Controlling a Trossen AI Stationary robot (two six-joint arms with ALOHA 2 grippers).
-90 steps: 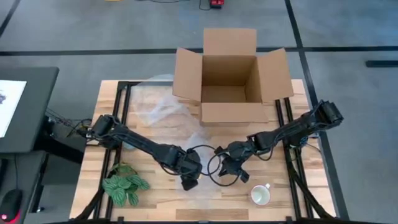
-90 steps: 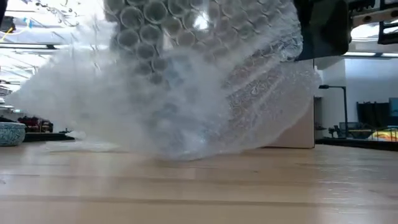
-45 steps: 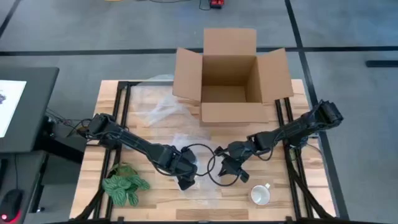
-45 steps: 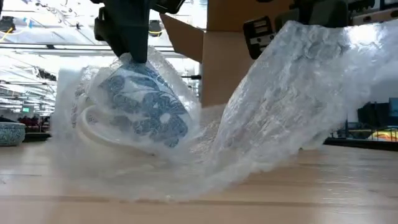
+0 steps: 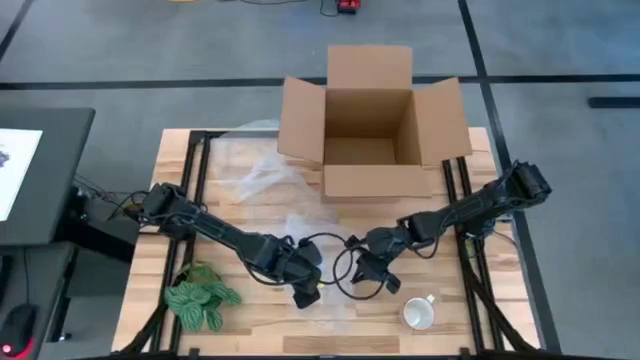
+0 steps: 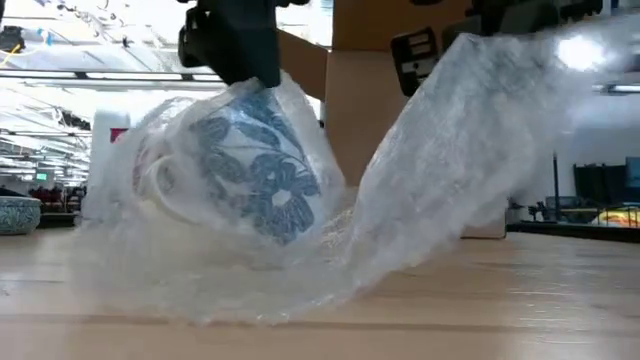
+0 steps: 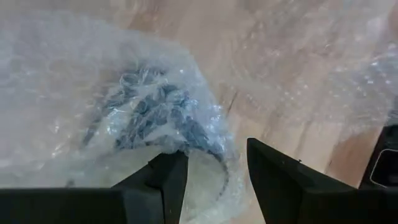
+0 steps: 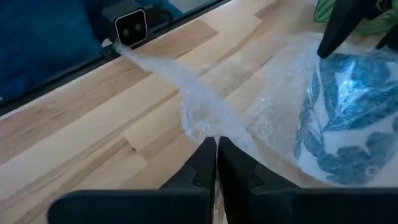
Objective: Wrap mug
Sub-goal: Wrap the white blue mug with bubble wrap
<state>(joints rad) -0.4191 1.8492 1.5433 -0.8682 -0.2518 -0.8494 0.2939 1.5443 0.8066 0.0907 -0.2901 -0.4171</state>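
Left gripper (image 7: 208, 186): jaws parted, straddling rim of white ceramic mug with blue floral print (image 6: 250, 175), film pinched over it. Right gripper (image 8: 216, 163): jaws closed on edge of clear bubble-wrap sheet (image 6: 450, 170), lifting it (taut ridge visible). Mug tilted on wooden tabletop (image 5: 255, 320), front centre. Wrap partial: one side draped, lifted flap not yet over. Open cardboard box (image 5: 372, 125) behind; plain mug (image 5: 419, 314) nearby.

Bubble wrap (image 6: 420, 190) veils the mug (image 6: 255, 175), blurring its blue pattern and handle. From above, the left hand (image 5: 305, 290) covers the mug entirely. In the low view, both arms are cut off at the top edge.
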